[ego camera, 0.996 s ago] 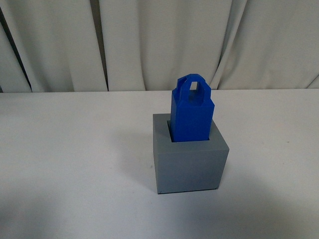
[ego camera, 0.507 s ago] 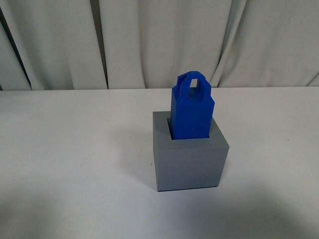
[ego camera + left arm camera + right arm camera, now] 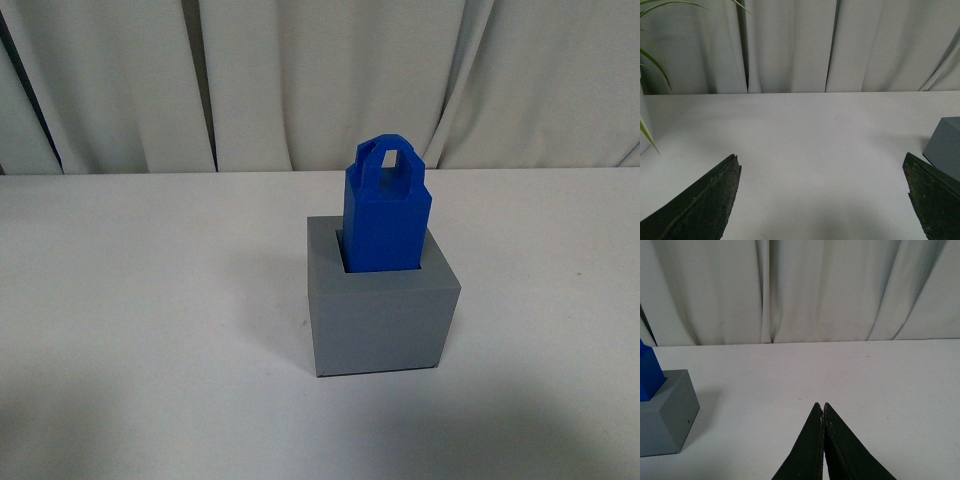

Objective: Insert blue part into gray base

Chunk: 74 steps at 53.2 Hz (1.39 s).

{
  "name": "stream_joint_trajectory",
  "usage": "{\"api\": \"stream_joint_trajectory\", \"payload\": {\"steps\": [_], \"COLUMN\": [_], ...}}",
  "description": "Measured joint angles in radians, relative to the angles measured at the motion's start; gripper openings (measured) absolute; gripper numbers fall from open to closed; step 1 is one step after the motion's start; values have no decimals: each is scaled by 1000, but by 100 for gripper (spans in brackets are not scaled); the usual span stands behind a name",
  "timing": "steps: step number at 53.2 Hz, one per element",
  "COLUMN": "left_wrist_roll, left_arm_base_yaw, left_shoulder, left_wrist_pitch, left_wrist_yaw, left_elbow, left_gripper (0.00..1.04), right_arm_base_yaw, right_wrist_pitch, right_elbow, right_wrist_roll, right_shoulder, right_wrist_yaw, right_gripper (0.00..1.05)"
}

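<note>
The blue part (image 3: 386, 212) stands upright in the recess of the gray base (image 3: 380, 315) near the middle of the white table, its looped handle on top. Neither arm shows in the front view. My left gripper (image 3: 822, 165) is open and empty over bare table, with a corner of the gray base (image 3: 946, 150) just past one finger. My right gripper (image 3: 822, 406) is shut and empty, apart from the gray base (image 3: 665, 412) and the blue part (image 3: 649, 371) seen at the edge of its view.
The white table (image 3: 150, 300) ends at pale curtains (image 3: 300, 80) along the back. Green plant leaves (image 3: 650, 65) show at the edge of the left wrist view.
The base and blue part sit slightly higher in the front view than a second ago. The table's back edge has shifted up with them.
</note>
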State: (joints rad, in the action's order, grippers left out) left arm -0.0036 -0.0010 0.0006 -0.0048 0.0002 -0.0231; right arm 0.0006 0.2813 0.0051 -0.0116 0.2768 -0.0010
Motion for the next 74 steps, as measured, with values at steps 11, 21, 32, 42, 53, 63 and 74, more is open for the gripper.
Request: {"api": "stream_joint_trajectory", "payload": {"steps": [11, 21, 32, 42, 53, 63, 74], "left_wrist_roll": [0, 0, 0, 0, 0, 0, 0], "left_arm_base_yaw": [0, 0, 0, 0, 0, 0, 0], "left_shoulder": [0, 0, 0, 0, 0, 0, 0], "left_wrist_pitch": [0, 0, 0, 0, 0, 0, 0], "left_wrist_yaw": [0, 0, 0, 0, 0, 0, 0], "left_elbow": [0, 0, 0, 0, 0, 0, 0], "left_gripper": [99, 99, 99, 99, 99, 99, 99], "right_arm_base_yaw": [0, 0, 0, 0, 0, 0, 0], "right_wrist_pitch": [-55, -94, -275, -279, -279, -279, -279], "right_elbow": [0, 0, 1, 1, 1, 1, 1], "right_wrist_roll": [0, 0, 0, -1, 0, 0, 1], "right_shoulder": [-55, -93, -268, -272, -272, -273, -273], "right_wrist_yaw": [0, 0, -2, -2, -2, -2, -2], "right_gripper": [2, 2, 2, 9, 41, 72, 99]}}
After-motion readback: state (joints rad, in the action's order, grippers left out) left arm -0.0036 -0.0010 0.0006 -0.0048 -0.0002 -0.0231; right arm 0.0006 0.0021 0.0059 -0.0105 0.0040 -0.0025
